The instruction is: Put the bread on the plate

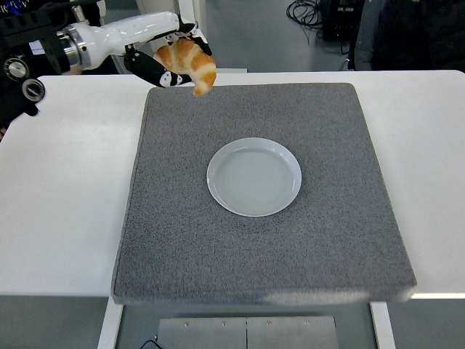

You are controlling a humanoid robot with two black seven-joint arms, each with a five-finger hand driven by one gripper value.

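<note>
The white table (65, 218) carried a grey felt mat (261, 247) that covered most of its middle, from just short of the near edge to close to the far edge. The near half of the mat was bare. A round, pale grey plate (253, 177) lay flat at about the centre of the mat, with nothing on it.

Beyond the plate, at the mat's far-left corner, the left hand (166, 57) was held up in the air above the table, its white-shelled forearm entering from the far left of the view. Its black fingers (155, 71) were curled around a golden-brown croissant (190, 63), pinching it from below and behind. The croissant was clear of the mat and well apart from the plate, with one pointed end hanging down toward the mat's far edge. The height of the croissant above the surface could not be judged from this single view.

The right hand was not seen.

Behind the table's far edge stood a white post (193, 36) on a grey floor, with black cables (304, 11) further back. A dark-clothed person (418, 33) showed at the far right.
</note>
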